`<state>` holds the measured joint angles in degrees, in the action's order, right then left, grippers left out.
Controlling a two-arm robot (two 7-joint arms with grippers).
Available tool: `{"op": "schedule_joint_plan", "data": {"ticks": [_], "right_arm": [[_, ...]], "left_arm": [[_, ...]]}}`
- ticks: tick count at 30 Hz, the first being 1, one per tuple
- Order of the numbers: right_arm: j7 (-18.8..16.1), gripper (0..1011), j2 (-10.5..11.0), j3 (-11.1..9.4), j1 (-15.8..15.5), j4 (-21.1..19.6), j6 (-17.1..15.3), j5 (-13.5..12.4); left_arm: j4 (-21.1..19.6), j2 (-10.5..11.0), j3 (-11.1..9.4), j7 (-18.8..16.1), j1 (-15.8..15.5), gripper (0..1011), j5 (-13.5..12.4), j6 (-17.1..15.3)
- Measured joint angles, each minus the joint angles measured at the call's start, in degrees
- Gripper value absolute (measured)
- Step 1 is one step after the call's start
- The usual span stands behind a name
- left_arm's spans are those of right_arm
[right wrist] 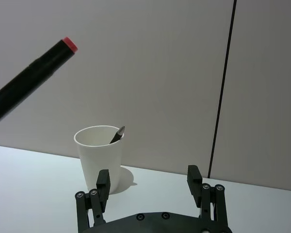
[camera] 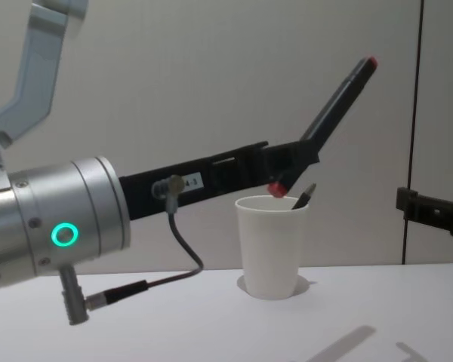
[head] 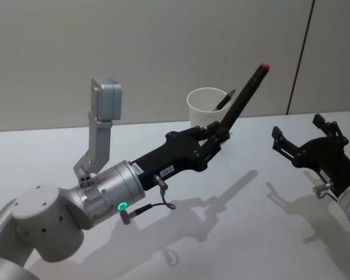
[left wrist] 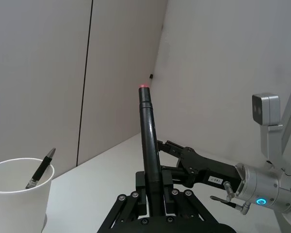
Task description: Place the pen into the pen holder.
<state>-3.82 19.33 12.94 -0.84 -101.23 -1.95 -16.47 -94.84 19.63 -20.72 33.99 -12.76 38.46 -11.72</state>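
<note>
One pen holder [head: 205,111] stands at 12 o'clock, one slim pen [head: 224,100] inside. The left claw [head: 219,135] clamps a second, red-tipped pen [head: 245,93], tilted above its rim; the right claw [head: 297,126], at 3 o'clock, gapes apart.

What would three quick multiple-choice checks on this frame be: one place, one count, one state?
1. Near the pen holder, the black pen with red ends is:
A flat on the table
B leaning on the wall
C held tilted in the air by the left gripper

2. Pens standing inside the pen holder:
A none
B one
C three

3. The right gripper is:
A open and empty
B shut on a pen
C shut on the cup's rim

Answers:
1 C: the left gripper clamps the lower part of its shaft, and its upper end points up.
2 B: a single dark pen pokes over the rim.
3 A: its fingers stand apart with nothing between them.
</note>
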Motion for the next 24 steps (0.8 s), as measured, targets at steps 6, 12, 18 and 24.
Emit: {"op": "schedule_joint_plan", "data": {"ticks": [6,12,18,24], "right_arm": [[0.0,1002,0.0,0.0,0.0,0.0,0.0,0.0],[0.0,1002,0.0,0.0,0.0,0.0,0.0,0.0],[0.0,1001,0.0,0.0,0.0,0.0,0.0,0.0],[0.0,1001,0.0,0.0,0.0,0.0,0.0,0.0]], "left_arm": [[0.78,-0.48,-0.38,-0.07,-0.56,191,-1.22,0.23],[1.24,-0.79,-0.85,-0.96,-1.03,191,-3.25,0.64],[1.34,-0.89,-1.29,-2.03,-1.31,191,-5.96,1.01],[1.2,-0.86,-1.71,-2.97,-1.44,191,-8.34,1.37]]}}
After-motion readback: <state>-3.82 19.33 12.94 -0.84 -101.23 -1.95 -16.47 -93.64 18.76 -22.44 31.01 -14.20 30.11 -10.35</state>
